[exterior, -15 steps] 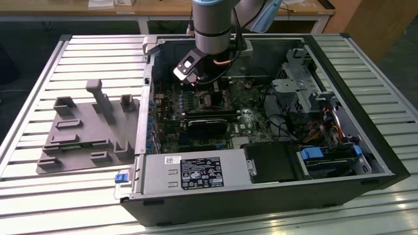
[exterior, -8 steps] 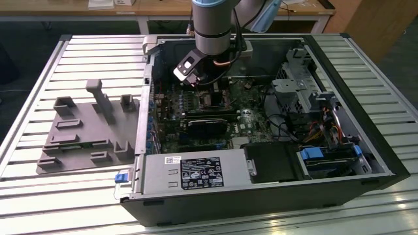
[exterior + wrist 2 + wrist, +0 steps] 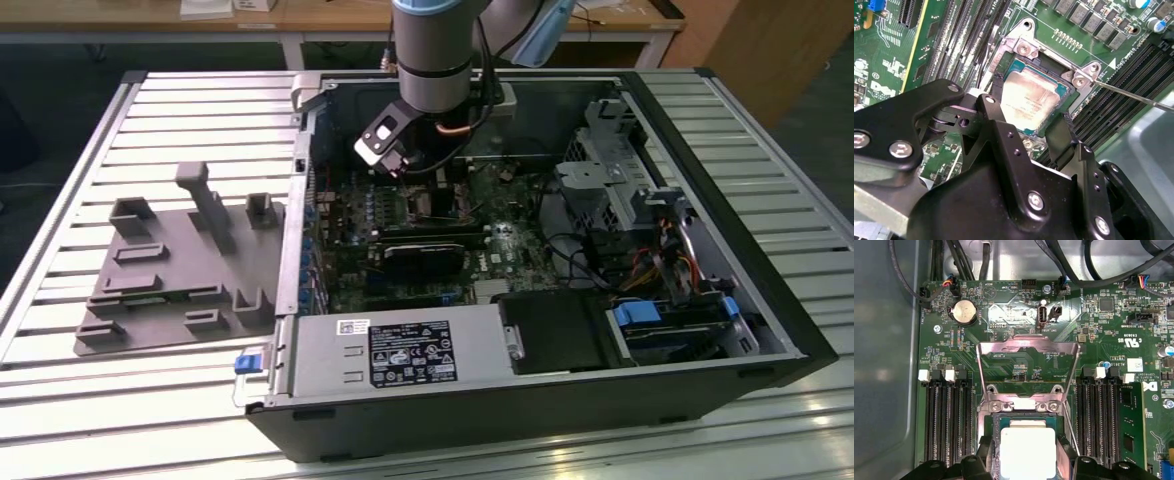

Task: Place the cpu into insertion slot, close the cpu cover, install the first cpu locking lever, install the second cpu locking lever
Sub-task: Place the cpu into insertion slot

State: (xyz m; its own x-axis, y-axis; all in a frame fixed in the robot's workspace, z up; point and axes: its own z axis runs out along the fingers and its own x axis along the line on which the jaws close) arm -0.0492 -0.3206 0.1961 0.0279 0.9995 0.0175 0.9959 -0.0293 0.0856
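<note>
In both wrist views the cpu [image 3: 1031, 97] [image 3: 1028, 452], a square chip with a silver-grey top, lies flat in the insertion slot [image 3: 1023, 48] on the green motherboard. My gripper [image 3: 1029, 120] [image 3: 1027, 460] sits low over it, its black fingers [image 3: 996, 112] open around the chip. The cpu cover [image 3: 1026, 344], a silver frame with a square window, stands flipped back from the socket. A thin locking lever [image 3: 1134, 96] juts out beside the slot, unlatched. In the exterior view the gripper [image 3: 416, 178] reaches down into the open computer case.
Long black memory slots [image 3: 949, 420] [image 3: 1099, 420] flank the socket. A round battery [image 3: 963, 312] and cables lie beyond the cover. A black card [image 3: 427, 255], a power supply [image 3: 394, 360] and a drive cage [image 3: 627, 190] crowd the case. A grey fixture plate [image 3: 174, 270] lies on the table.
</note>
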